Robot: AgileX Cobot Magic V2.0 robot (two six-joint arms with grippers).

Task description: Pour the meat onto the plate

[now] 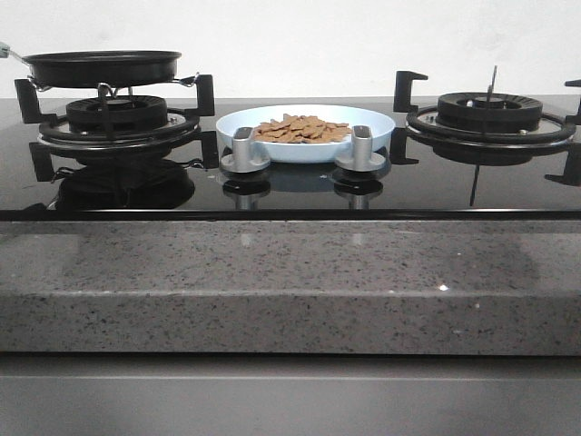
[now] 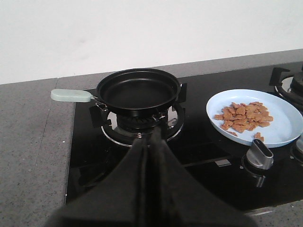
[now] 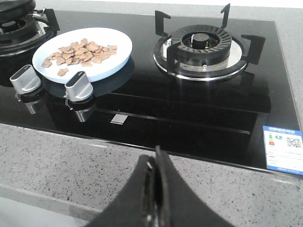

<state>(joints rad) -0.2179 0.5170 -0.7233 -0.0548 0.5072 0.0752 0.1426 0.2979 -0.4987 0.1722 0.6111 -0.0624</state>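
Note:
The pale-blue plate (image 1: 368, 123) sits on the black glass hob between the two burners, with the meat (image 1: 302, 129) heaped on it as small light-brown slices. Plate (image 2: 284, 125) and meat (image 2: 244, 116) also show in the left wrist view, and plate (image 3: 111, 59) and meat (image 3: 78, 51) in the right wrist view. The black frying pan (image 1: 102, 67) stands empty on the left burner (image 2: 137, 90). My left gripper (image 2: 152, 137) is shut and empty, back from the pan. My right gripper (image 3: 155, 158) is shut and empty above the granite counter edge. Neither gripper shows in the front view.
Two silver knobs (image 1: 243, 150) (image 1: 361, 148) stand in front of the plate. The right burner (image 1: 490, 113) has raised black pan supports. The pan's pale-green handle (image 2: 71, 95) points away from the plate. A speckled granite counter (image 1: 290, 282) runs along the front.

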